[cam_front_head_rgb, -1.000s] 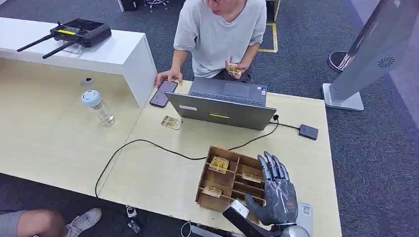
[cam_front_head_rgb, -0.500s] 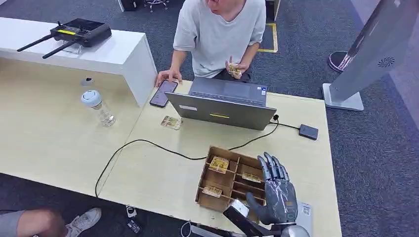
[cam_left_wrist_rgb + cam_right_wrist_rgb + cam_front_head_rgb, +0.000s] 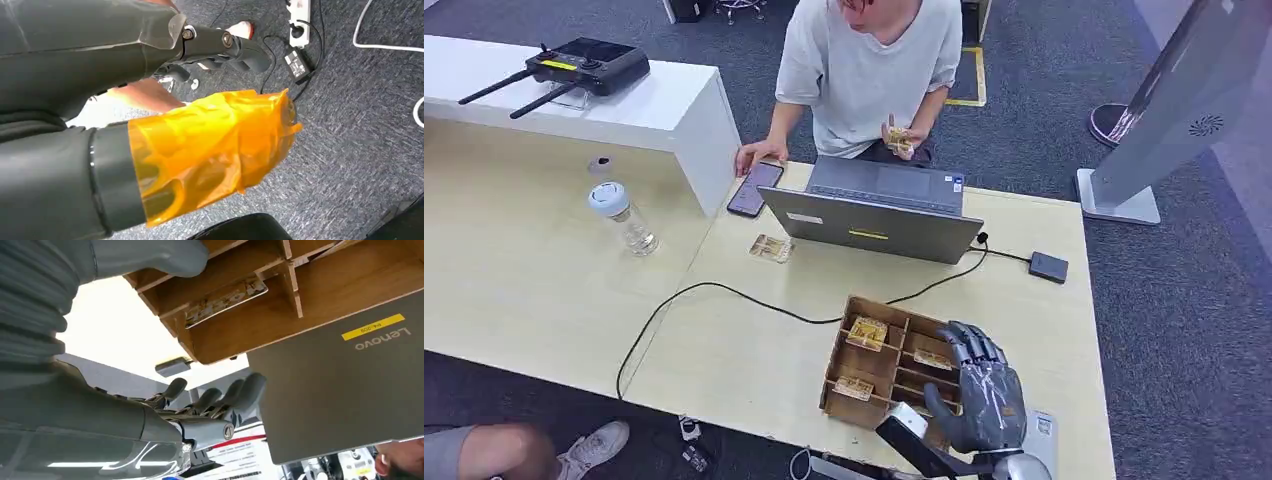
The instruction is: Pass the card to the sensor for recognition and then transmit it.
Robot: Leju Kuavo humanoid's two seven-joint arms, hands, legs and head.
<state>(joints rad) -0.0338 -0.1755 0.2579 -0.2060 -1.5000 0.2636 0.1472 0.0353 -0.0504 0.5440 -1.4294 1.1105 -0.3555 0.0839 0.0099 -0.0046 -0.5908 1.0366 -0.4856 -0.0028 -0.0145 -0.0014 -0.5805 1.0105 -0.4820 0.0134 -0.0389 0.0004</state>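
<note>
- A clear plastic bottle with a pale round lid (image 3: 624, 217) stands on the left part of the light wooden table (image 3: 734, 350), well apart from the work, so nothing bumps it.
- A loose gold-patterned card (image 3: 771, 248) lies flat on the table, just in front of the grey laptop (image 3: 874, 222).
- The laptop's lid faces the robot, because the person in a pale grey T-shirt (image 3: 864, 70) sits behind it to use it. The person holds more cards in one hand and rests the other by a dark phone (image 3: 753, 188).
- A brown wooden box with small compartments (image 3: 874, 365) sits close to the robot's edge, easy to reach. The gold cards (image 3: 867, 333) lie tilted in its slots, each apart from the next, so one can be picked alone.
- The right hand (image 3: 979, 390) hovers over the right side of the box, fingers bent down and apart, holding nothing. I think it is going for the card (image 3: 227, 300) in the slot below.
- The small black flat sensor (image 3: 1048, 267) lies on the right, joined by a cable to the laptop. No card is on it yet.
- The left hand (image 3: 200, 150) hangs low over the grey carpet with an orange cover on its thumb only; I cannot tell how its fingers lie.
</note>
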